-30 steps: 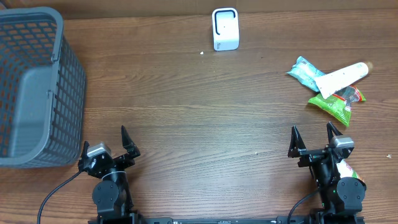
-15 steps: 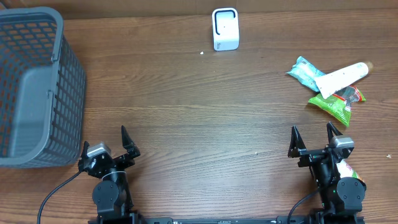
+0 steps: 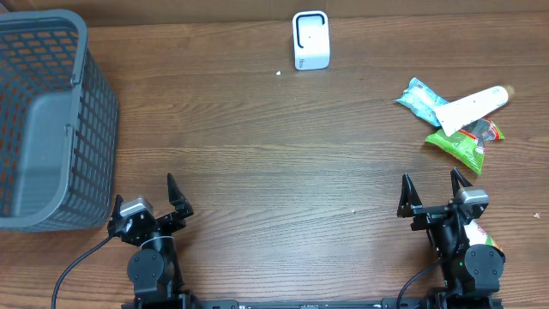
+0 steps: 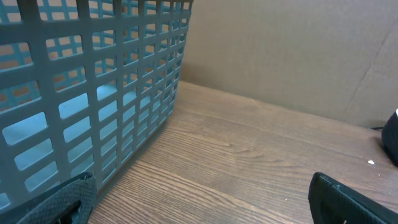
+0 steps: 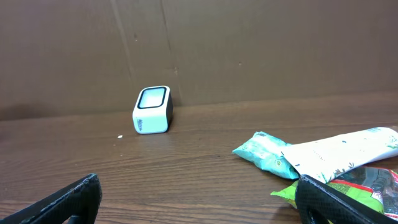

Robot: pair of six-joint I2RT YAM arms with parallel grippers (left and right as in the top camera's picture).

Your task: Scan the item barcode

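The left claw at 7 o'clock and the right claw at 5 o'clock of the counter are both hanging released, grasping nothing. The white tube is lying across a teal packet and a green packet at 2 o'clock (all touching), the scanner is standing at 12 o'clock, and the basket is sitting at 9.

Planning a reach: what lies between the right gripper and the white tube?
Overhead view: the green packet lies between right gripper and white tube; the rest is bare table.
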